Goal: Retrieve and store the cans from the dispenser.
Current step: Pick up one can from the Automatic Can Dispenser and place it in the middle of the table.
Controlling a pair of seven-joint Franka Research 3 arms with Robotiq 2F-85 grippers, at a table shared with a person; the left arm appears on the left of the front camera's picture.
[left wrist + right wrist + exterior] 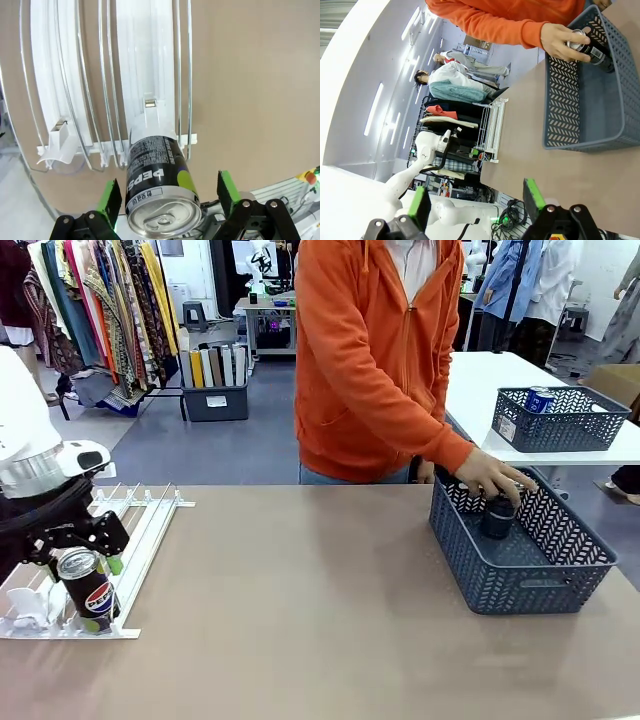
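The left claw (pixel 168 196) is hovering wide open around the black cola can (pixel 155 170) at the near end of the white rack (pixel 145 60), while the right claw (pixel 477 197) is gaping empty and a person's hand (pixel 492 476) is holding a dark can (pixel 498 516) in the basket (pixel 520 585).

Bright, even indoor light; wrist views bent at the edges.
Faint, soft shadows lie on the matte surface (pixel 300 620) beside the basket (pixel 520 585). In the left wrist view the can (pixel 157 175) has a mild sheen on its silver top, and the dispenser (pixel 145 60) rails bow outward. In the right wrist view long ceiling light strips (pixel 375 116) glow, and the wall around them is washed out white.
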